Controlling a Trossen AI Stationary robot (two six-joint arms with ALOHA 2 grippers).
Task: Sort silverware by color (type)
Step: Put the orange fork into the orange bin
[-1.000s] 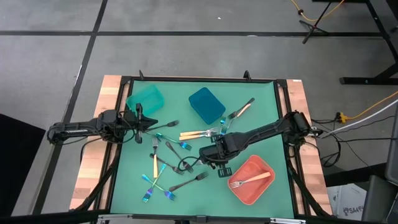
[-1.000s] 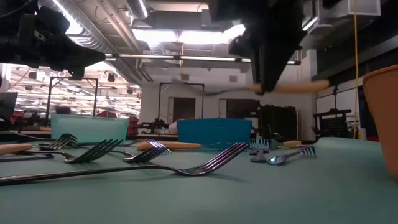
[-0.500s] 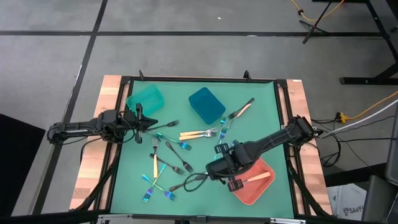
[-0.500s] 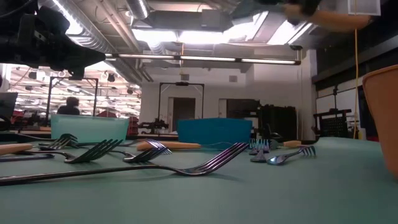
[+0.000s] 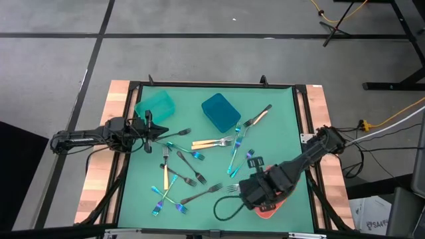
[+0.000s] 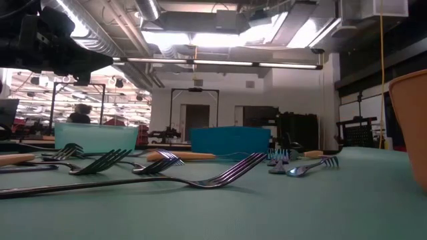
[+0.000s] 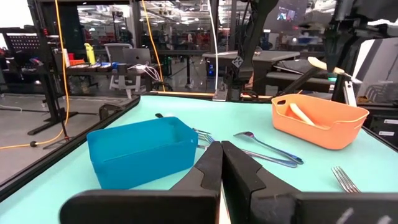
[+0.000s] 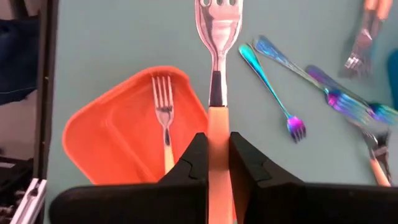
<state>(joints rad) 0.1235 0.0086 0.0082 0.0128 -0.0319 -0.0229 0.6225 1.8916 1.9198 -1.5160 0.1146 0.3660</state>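
My right gripper (image 5: 260, 192) hangs over the coral-red bin (image 8: 118, 134) at the table's near right, shut on a gold-handled fork (image 8: 217, 74) with a silver head. One gold-handled fork (image 8: 164, 118) lies in that bin. Other silverware lies flat on the green mat: gold-handled forks (image 5: 211, 141), iridescent ones (image 5: 234, 156), black ones (image 5: 209, 190). My left gripper (image 5: 151, 127) waits shut and level at the table's left, touching nothing. My right gripper pinches the fork's gold handle (image 8: 217, 127) between its two fingers, which come from above, pointing down, and lie across the handle. The fork is lifted clear of the mat. Its silver head (image 8: 217, 25) sticks out past the bin's rim.
A teal bin (image 5: 155, 105) stands at the far left and a blue bin (image 5: 220, 111) at the far middle. The low view shows forks (image 6: 133, 163) strewn over the mat in front and the coral bin's wall (image 6: 410, 120) at the right.
My right gripper has risen and gone from the table's middle toward the near right, carrying the gold-handled fork over the coral-red bin. It has left the low view through the top. It has stayed shut on the fork.
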